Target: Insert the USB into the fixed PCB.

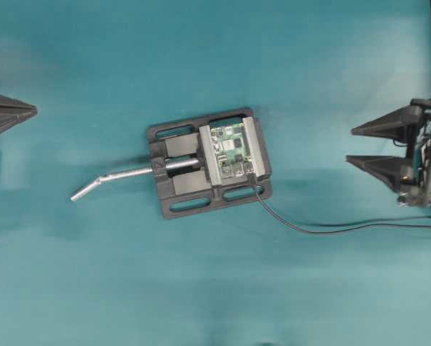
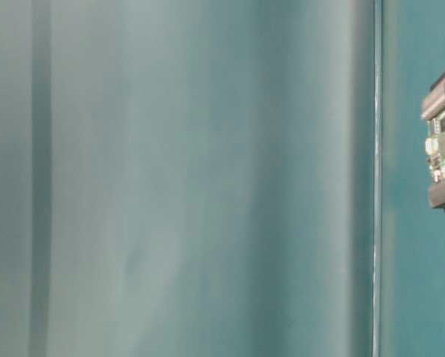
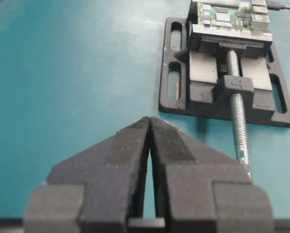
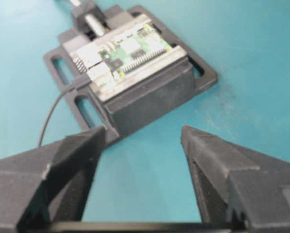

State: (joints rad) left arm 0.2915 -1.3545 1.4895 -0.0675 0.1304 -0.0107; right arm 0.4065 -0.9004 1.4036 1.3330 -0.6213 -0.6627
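The green fixed PCB (image 1: pixel 230 148) lies clamped in a black vise (image 1: pixel 183 193) at the table's middle. It also shows as the board (image 3: pixel 230 17) in the left wrist view, the board (image 4: pixel 123 53) in the right wrist view, and the PCB (image 2: pixel 444 137) at the table-level view's right edge. The USB (image 1: pixel 251 174) sits against the board's near corner, at a port, and its thin black cable (image 1: pixel 309 229) trails right. The plug (image 4: pixel 79 83) touches the board's edge. My left gripper (image 1: pixel 34 111) is shut and empty, far to the left. My right gripper (image 1: pixel 350 145) stands open and empty, well right of the vise.
The vise's silver screw handle (image 1: pixel 118 176) sticks out left toward my left gripper (image 3: pixel 150 119). The cable (image 4: pixel 50 114) crosses the teal table (image 1: pixel 201 288) below my right gripper (image 4: pixel 144 132). A curtain fills most of the table-level view.
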